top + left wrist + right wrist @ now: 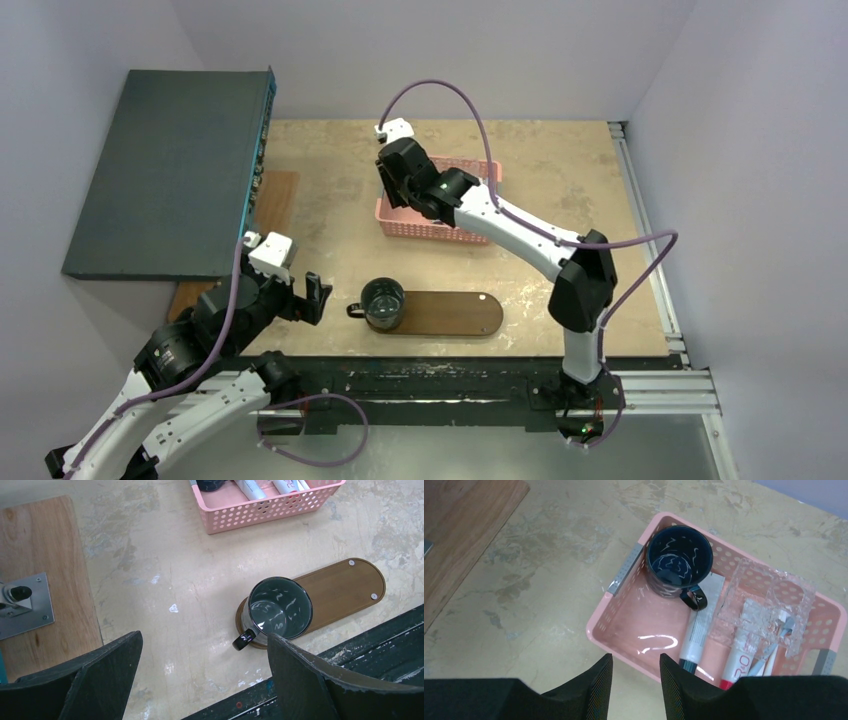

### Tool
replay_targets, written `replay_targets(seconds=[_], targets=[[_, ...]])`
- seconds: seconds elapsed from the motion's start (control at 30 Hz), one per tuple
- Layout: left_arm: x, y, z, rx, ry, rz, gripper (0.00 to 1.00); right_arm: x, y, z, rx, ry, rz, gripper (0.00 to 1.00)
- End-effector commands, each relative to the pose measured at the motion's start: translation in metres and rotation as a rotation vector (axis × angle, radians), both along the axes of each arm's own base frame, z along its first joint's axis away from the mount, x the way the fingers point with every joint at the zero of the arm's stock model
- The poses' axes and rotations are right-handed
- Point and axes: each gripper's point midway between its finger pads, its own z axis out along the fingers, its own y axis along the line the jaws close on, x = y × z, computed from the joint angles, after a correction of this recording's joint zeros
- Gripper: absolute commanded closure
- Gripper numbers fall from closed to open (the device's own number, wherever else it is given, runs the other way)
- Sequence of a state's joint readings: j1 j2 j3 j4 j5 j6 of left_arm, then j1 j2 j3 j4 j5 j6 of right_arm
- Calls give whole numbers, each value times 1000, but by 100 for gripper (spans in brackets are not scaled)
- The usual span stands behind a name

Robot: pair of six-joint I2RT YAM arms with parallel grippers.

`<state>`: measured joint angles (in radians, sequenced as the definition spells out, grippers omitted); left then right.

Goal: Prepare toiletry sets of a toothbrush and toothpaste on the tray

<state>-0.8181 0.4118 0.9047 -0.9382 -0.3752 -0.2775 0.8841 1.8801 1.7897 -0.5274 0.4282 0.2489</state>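
The dark brown oval tray [455, 313] [345, 587] lies near the table's front edge, with a dark glass mug [383, 303] [278, 609] standing on its left end. Two white toothpaste tubes [695, 632] [737, 663] lie in the pink basket [468, 232] [624, 630]. Beside them, pale toothbrushes [774, 642] lie partly under crumpled clear packaging. My right gripper [397, 190] [636, 680] hovers over the basket's near-left corner, open and holding nothing. My left gripper [312, 297] [202, 647] is wide open and empty, raised and to the left of the tray.
A second dark mug [679, 562] stands in the basket's far corner. A pale wooden board [45, 570] with a metal bracket [25, 605] lies at the left, below a big dark box [170, 170]. A black rail [430, 385] runs along the near edge.
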Motion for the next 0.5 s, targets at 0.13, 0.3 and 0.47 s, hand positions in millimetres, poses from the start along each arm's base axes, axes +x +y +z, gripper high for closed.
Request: replay_targets(seconds=[0.13,0.3,0.47], targets=[[4,2,4,-18,-12,28,5,47,16,10,13,-36,43,58],[4,1,3,-15,-10,29,5,75,20,1,4,-28,51,58],[4,1,3,-14,-10,30,4,95,24,-13,1,-14,65,58]])
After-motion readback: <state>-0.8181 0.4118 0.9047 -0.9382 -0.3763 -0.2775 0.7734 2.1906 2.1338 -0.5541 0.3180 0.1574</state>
